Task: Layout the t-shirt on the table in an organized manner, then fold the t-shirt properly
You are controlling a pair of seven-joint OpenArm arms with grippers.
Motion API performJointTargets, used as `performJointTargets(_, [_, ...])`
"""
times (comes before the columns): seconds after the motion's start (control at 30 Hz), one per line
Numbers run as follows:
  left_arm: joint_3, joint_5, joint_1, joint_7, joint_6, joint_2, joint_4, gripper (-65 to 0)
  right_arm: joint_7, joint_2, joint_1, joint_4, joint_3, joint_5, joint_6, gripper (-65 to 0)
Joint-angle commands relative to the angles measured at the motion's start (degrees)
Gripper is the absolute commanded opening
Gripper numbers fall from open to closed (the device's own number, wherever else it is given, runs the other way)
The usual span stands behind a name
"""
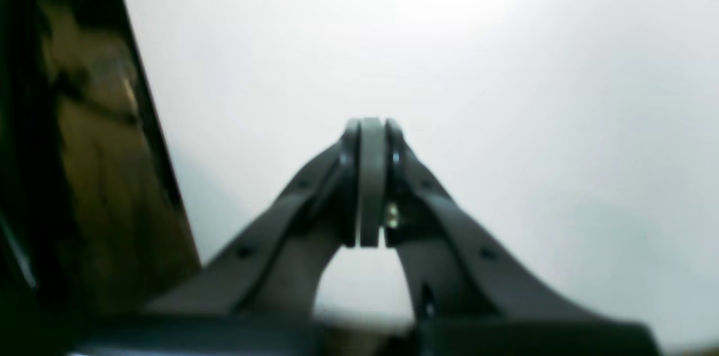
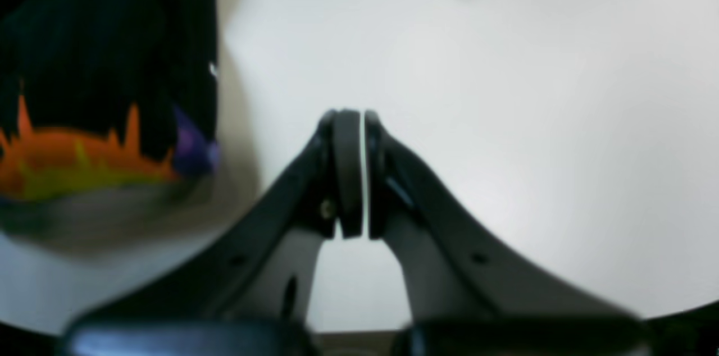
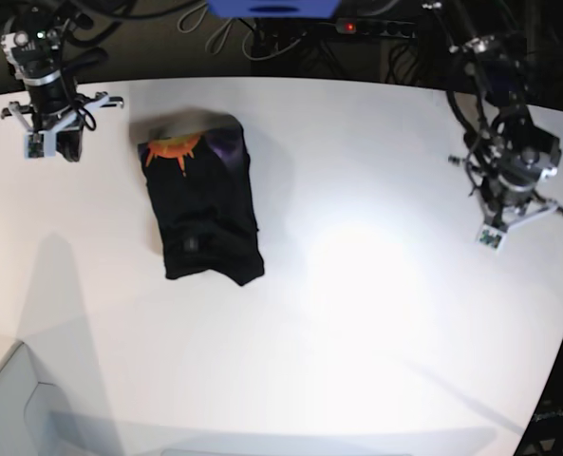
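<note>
Lying folded, long axis near-far, black cloth t-shirt (image 3: 203, 204) on white table (image 3: 376, 285); right gripper (image 2: 356, 176) nearer, left gripper (image 1: 371, 182) well apart; both pressed together, empty.

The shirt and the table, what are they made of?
The shirt looks like soft black cloth: it lies folded and wrinkled, with an orange print. The table looks hard and smooth, maybe plastic or painted wood: light shines off its white top.
</note>
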Motion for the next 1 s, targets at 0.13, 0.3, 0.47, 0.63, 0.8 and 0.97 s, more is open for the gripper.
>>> performJointTargets(0.13, [-9.1,-0.4,11.1,-1.2,0.1,3.0,5.2,-64.9,1.2,0.2,-4.3,-0.1,1.4,0.8,0.0,-65.0])
performJointTargets(0.3, [-15.6,-0.4,18.8,-1.3,0.1,5.7,4.2,-64.9,1.1,-0.2,-6.8,-0.3,6.5,0.8,0.0,-65.0])
performJointTargets(0.47, [-15.9,-0.4,26.0,-1.4,0.1,6.9,2.2,-64.9,-1.5,-0.2,-8.2,-4.7,10.7,0.6,0.0,-65.0])
performJointTargets(0.63, [-16.3,-0.4,30.0,-3.4,0.1,8.6,-1.4,-64.9,-1.4,0.4,-8.8,-14.7,14.3,0.5,0.0,-65.0])
performJointTargets(0.8, [-15.8,0.1,32.7,-12.4,0.1,10.5,-9.3,-64.9,-1.3,5.2,-10.0,-26.2,13.9,0.7,0.0,-65.0])
performJointTargets(0.97, [-15.8,0.1,27.5,-19.8,0.1,9.2,-29.8,-64.9,0.2,9.8,-8.2,-39.6,9.0,0.5,0.0,-65.0])
